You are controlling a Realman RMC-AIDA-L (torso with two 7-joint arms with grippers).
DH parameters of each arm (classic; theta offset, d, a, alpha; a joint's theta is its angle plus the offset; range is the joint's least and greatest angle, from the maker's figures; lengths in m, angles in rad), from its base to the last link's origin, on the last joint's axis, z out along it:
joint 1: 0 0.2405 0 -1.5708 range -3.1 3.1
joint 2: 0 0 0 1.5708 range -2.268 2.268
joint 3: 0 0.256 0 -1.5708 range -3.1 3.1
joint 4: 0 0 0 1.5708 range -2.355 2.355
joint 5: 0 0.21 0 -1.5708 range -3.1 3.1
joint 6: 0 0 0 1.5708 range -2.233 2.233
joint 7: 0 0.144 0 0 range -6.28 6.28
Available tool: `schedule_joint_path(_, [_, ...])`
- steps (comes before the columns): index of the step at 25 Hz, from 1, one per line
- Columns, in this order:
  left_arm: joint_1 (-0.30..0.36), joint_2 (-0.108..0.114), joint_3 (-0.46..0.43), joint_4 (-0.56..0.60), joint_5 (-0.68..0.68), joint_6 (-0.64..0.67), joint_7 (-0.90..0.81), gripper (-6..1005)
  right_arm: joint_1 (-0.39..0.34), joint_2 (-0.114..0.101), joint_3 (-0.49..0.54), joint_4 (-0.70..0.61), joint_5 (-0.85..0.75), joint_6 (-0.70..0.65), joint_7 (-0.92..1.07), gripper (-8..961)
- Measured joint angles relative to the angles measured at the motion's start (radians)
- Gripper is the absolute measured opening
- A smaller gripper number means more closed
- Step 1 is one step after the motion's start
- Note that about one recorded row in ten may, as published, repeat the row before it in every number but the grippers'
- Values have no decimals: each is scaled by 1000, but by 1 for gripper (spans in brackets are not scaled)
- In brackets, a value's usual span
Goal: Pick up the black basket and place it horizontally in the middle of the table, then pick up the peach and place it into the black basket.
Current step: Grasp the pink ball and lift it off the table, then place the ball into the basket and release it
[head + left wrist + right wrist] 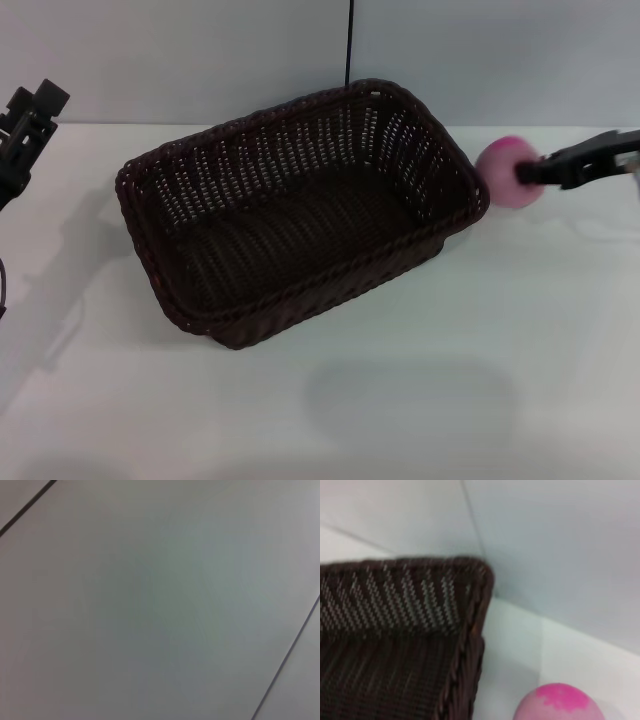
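Observation:
The black basket (300, 150) lies open side up in the middle of the white table (420, 400), slightly askew. It is empty. The peach (503, 170), pale pink with a magenta patch, is just off the basket's right end at rim height. My right gripper (528, 172) reaches in from the right and is shut on it. The right wrist view shows the peach (560, 702) close by the basket's corner (395, 610). My left gripper (28, 118) is raised at the far left edge, away from the basket.
A pale wall stands behind the table, with a thin dark vertical line (349, 45) above the basket. The left wrist view shows only a plain grey panelled surface (160, 600). Bare tabletop lies in front of the basket.

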Motion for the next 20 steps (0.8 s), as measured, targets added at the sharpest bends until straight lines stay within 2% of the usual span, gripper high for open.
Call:
schedule_joint_path(7, [1, 1, 0, 0, -1, 1, 0, 714, -104, -5, 1, -144, 224, -23, -32, 102])
schedule_joint_path(8, [1, 1, 0, 0, -1, 1, 0, 714, -121, -2, 1, -169, 306, -48, -80, 93])
schedule_joint_path(11, [1, 1, 0, 0, -1, 1, 0, 714, -123, -1, 1, -174, 372, -82, -126, 70])
schedule_joint_path(13, [1, 1, 0, 0, -1, 1, 0, 714, -102, -4, -10, -160, 411, -129, -176, 54])
schedule_joint_path(17, [-1, 1, 0, 0, 3, 1, 0, 714, -60, -6, -29, -130, 381, -167, -204, 43])
schedule_joint_path(20, [-3, 1, 0, -4, 3, 0, 0, 714, 2, -11, -54, -88, 273, -192, -207, 34])
